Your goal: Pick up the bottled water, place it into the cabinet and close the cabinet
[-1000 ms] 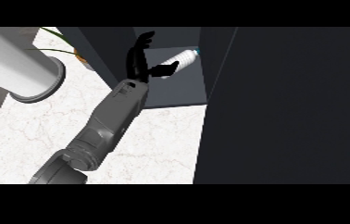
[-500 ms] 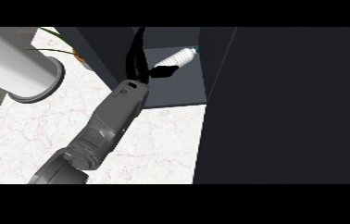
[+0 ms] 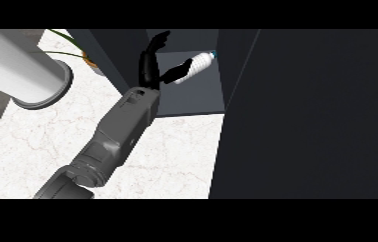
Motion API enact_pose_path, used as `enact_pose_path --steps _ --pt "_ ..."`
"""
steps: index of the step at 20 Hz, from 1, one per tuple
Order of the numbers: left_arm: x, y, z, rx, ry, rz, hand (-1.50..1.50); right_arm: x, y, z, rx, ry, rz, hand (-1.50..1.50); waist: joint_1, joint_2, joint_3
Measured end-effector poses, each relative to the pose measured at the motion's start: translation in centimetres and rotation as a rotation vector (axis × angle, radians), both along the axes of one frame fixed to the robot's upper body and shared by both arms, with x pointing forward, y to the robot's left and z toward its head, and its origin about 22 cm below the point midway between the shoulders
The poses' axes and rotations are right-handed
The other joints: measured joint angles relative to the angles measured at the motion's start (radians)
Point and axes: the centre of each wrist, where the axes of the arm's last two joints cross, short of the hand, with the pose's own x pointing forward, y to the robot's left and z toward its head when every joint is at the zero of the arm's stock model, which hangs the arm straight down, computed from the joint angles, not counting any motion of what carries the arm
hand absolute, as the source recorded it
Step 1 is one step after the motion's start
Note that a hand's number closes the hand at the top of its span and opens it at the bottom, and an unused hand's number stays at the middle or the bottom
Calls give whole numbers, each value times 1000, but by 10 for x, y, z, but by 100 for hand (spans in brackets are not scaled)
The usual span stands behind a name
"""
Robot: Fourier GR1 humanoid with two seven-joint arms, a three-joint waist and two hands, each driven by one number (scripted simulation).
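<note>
The left robot hand (image 3: 153, 66), fingers spread, leaves the water bottle (image 3: 198, 65) tilted inside the cabinet (image 3: 192, 93); it could roll out.

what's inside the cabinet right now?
The bottled water lies tilted on the cabinet shelf, cap toward the back right. The hand reaches in beside it, fingers straight, thumb at the bottle's base. The dark door covers the cabinet's right part.

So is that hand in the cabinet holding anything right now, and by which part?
No, it holds nothing. The hand has straight fingers; only its thumb meets the lower end of the water bottle, which lies tilted inside the cabinet.
</note>
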Motion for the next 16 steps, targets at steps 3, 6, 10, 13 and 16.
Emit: enact_pose_path --steps 3,6,10,13,16 --pt "1 0 4 -92 -50 -74 150 2 0 1 -5 -4 2 -150 6 -2 0" --pt "1 -2 5 -146 -89 -154 150 3 -1 3 -10 -2 0 -150 10 -2 0" --pt "-1 -3 6 -229 -109 -255 150 0 -2 1 -8 11 0 -150 12 -7 0" --pt "-6 -5 5 -283 -105 -329 150 -3 -2 -1 0 23 -13 -150 20 -15 0" --pt "-14 -4 -1 -361 -89 -379 150 -3 -5 -2 -11 14 -26 -150 32 -21 1"
